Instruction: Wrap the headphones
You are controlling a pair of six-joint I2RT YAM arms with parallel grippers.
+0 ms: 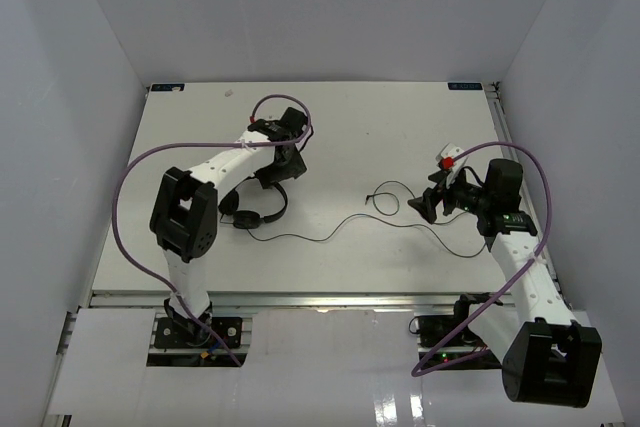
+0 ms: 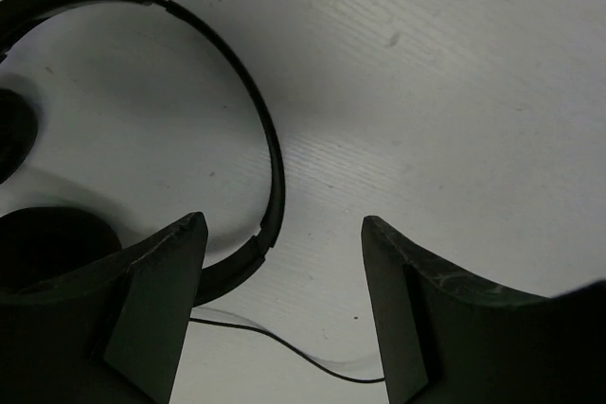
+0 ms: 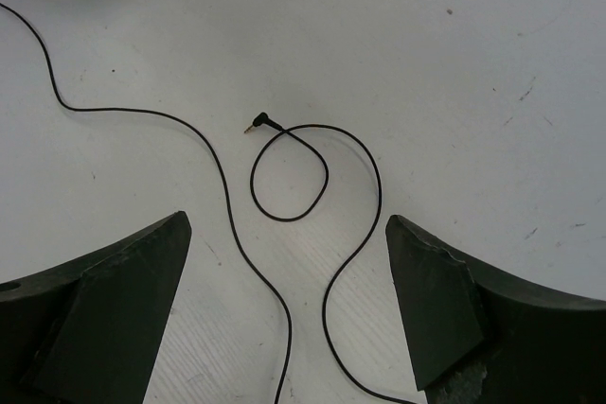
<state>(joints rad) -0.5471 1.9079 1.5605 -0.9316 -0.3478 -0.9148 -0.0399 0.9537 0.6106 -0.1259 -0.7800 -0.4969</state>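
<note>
Small black headphones (image 1: 257,211) lie flat on the white table (image 1: 360,127) at left centre. Their thin black cord (image 1: 330,235) trails right and ends in a small loop. My left gripper (image 1: 272,179) hovers just over the headband (image 2: 273,167), jaws open. The band curves down beside the left finger (image 2: 161,276), and an earcup (image 2: 43,243) shows at the left edge. The cord (image 2: 284,342) crosses under the gap. My right gripper (image 1: 428,204) stands open above the cord's loop (image 3: 289,177) and plug (image 3: 258,124), with two cord strands running between its fingers (image 3: 431,281).
White walls close the table in on three sides. Purple arm cables (image 1: 140,162) arch over both arms. A metal rail (image 1: 330,299) runs along the near edge by the arm bases.
</note>
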